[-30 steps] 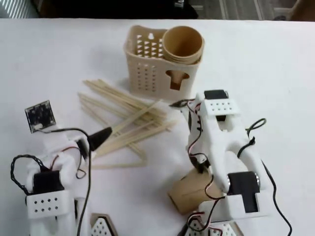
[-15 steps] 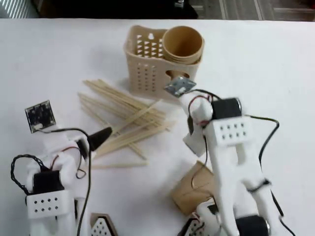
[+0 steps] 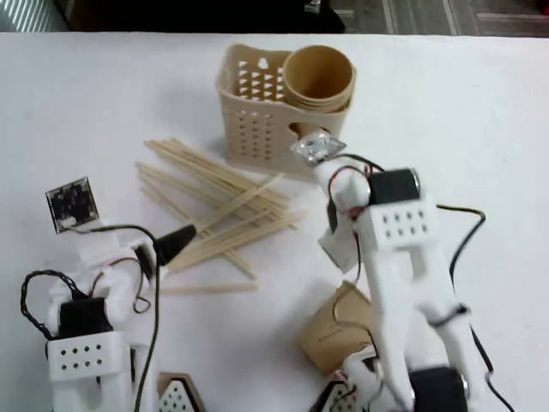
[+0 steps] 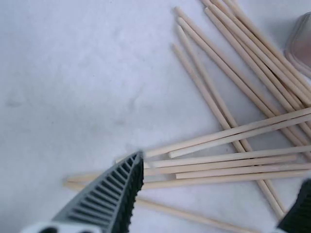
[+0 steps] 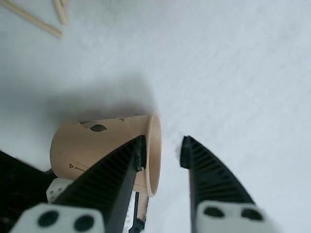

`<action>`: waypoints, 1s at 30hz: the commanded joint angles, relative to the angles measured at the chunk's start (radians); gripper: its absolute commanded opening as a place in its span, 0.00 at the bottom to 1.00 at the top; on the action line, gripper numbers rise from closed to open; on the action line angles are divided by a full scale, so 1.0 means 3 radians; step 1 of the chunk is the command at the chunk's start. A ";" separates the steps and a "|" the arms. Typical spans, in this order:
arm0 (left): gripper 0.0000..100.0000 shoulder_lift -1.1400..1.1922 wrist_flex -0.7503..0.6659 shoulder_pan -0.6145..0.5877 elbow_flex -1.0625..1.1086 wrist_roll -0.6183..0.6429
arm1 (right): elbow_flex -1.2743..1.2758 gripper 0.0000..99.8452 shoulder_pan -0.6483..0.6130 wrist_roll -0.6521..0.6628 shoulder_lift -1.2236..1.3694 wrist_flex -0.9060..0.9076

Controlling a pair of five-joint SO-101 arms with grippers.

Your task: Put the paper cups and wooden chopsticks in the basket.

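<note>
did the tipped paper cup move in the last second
No. The tipped paper cup lies where it was, same gap to the basket and the chopsticks.

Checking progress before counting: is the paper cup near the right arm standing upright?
No, the paper cup lies on its side on the table, its open mouth facing sideways.

I work at a robot test bench — a lab or maker space, judging by the plain white table (image 3: 103, 94), my left arm (image 3: 84, 330) and right arm (image 3: 403, 257) of white plastic, loose wires (image 3: 154, 296), and a bare circuit board (image 3: 70, 204).
</note>
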 commanded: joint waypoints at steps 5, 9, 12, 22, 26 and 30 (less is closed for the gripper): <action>0.46 -0.0090 -0.0066 -0.0013 -0.0020 0.0031 | -0.0020 0.16 0.0033 -0.0036 0.1020 0.0028; 0.46 -0.0090 -0.0066 -0.0013 -0.0015 0.0031 | -0.0092 0.16 0.0033 -0.0036 0.1266 0.0028; 0.46 -0.0090 -0.0066 -0.0013 -0.0015 0.0031 | -0.0082 0.16 0.0033 -0.0041 0.1383 0.0033; 0.46 -0.0090 -0.0072 -0.0013 -0.0010 0.0031 | -0.0102 0.07 0.0033 -0.0031 0.1695 0.0033; 0.46 -0.0090 -0.0072 -0.0013 -0.0010 0.0031 | -0.0102 0.02 -0.0110 -0.0020 0.1675 0.0033; 0.46 -0.0090 -0.0072 -0.0013 -0.0010 0.0031 | -0.0107 0.02 -0.0289 -0.0020 0.1302 0.0033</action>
